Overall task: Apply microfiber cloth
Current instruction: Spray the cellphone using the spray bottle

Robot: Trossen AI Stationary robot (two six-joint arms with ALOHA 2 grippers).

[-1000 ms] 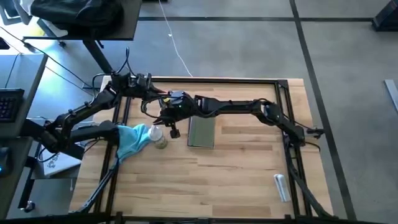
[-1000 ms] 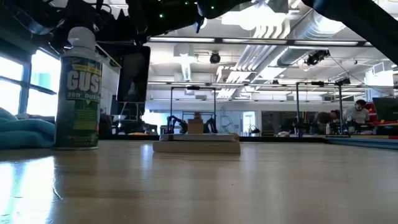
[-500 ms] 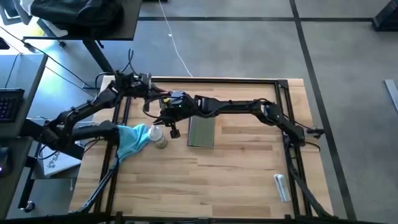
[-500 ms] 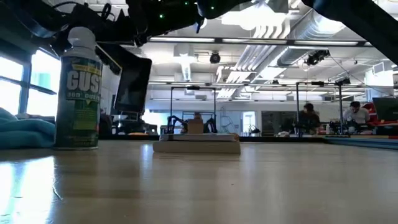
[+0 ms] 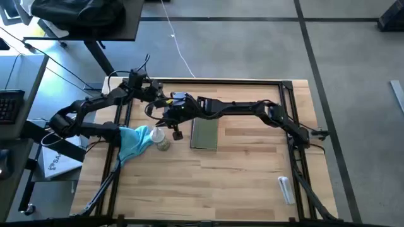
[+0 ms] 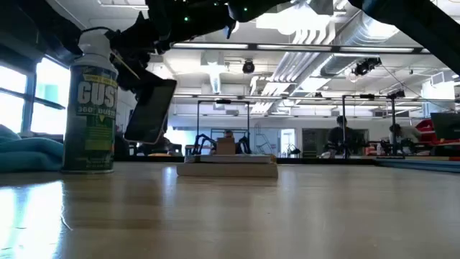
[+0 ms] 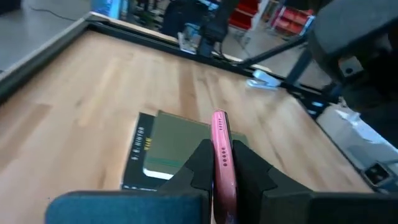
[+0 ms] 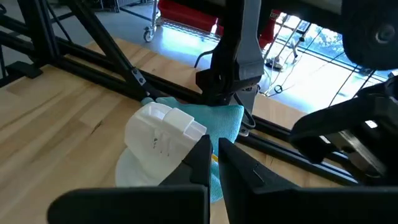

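The microfiber cloth (image 5: 131,142) lies crumpled at the left edge of the wooden surface (image 5: 240,176), draped partly over the black frame rail there. Its long axis runs from the spray can toward the surface's near-left corner, tapering to a point at that end. Just beside it, touching its right side, stands a spray can (image 6: 90,104) with a white cap; its label reads "GUST" in large letters, with smaller print below that cannot be read.

The left gripper (image 7: 217,163) hovers above the surface's far-left part, clenched on a pink phone (image 7: 221,158) held edge-up and tilted. The right gripper (image 8: 212,163) sits directly above the can's cap, its fingers nearly together and holding nothing. A grey-green book (image 5: 204,133) lies flat right of the can.
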